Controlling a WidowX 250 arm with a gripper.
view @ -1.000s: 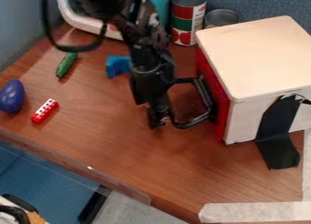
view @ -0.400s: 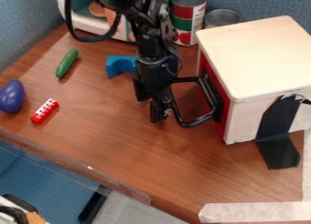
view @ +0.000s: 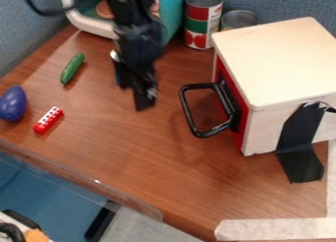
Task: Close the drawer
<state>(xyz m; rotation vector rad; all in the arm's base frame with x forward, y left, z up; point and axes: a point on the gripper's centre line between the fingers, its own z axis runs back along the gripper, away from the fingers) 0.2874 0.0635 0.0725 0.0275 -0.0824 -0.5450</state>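
The gripper (view: 133,94) hangs above the table to the left of the drawer's black handle (view: 188,108), apart from it. The red drawer front (view: 241,130) stands in the left side of the white box (view: 279,64), with its face about level with the box's edge. Its looped handle sticks out to the left. How the drawer sits inside is hidden by the box's pale top.
Two cans (view: 203,19) stand behind the box, beside a teal and white toy oven (view: 172,12). On the left lie a green cucumber (view: 72,68), a red block (view: 48,120) and a purple eggplant (view: 13,104). The arm mostly covers a blue object.
The red front has shifted right, into the box, since the earliest frame. My gripper has since moved left and up in the view, away from the handle.
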